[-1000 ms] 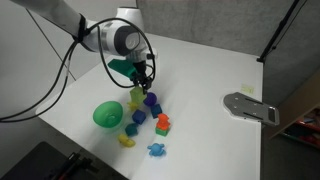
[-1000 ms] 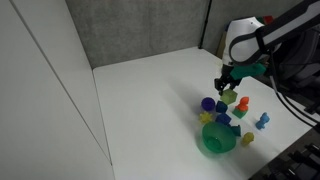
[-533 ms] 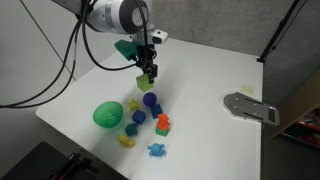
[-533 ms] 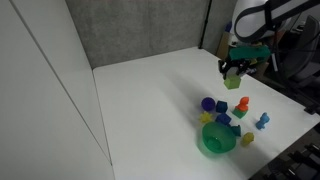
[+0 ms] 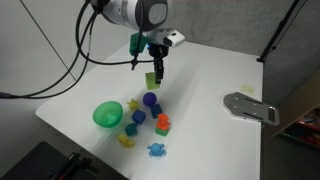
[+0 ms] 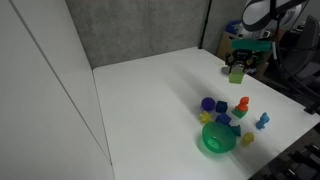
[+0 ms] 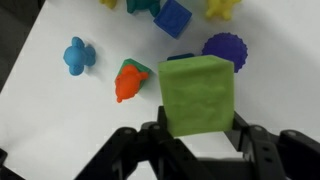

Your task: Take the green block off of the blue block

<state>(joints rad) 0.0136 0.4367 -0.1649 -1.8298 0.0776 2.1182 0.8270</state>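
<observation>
The green block (image 7: 198,95) has risen clear, clamped between the fingers (image 7: 248,138); the blue block (image 7: 172,17) sits on the surface (image 7: 60,115) well below, beyond their tips.

No text, label, brand, number or sign can be read in any view, green block (image 7: 198,95) shown plain-faced in the wrist view, nothing legible made out on the white table (image 5: 200,70).

Green bowl (image 5: 104,120), purple ball (image 5: 149,100), possibly star (image 5: 156,150).
</observation>
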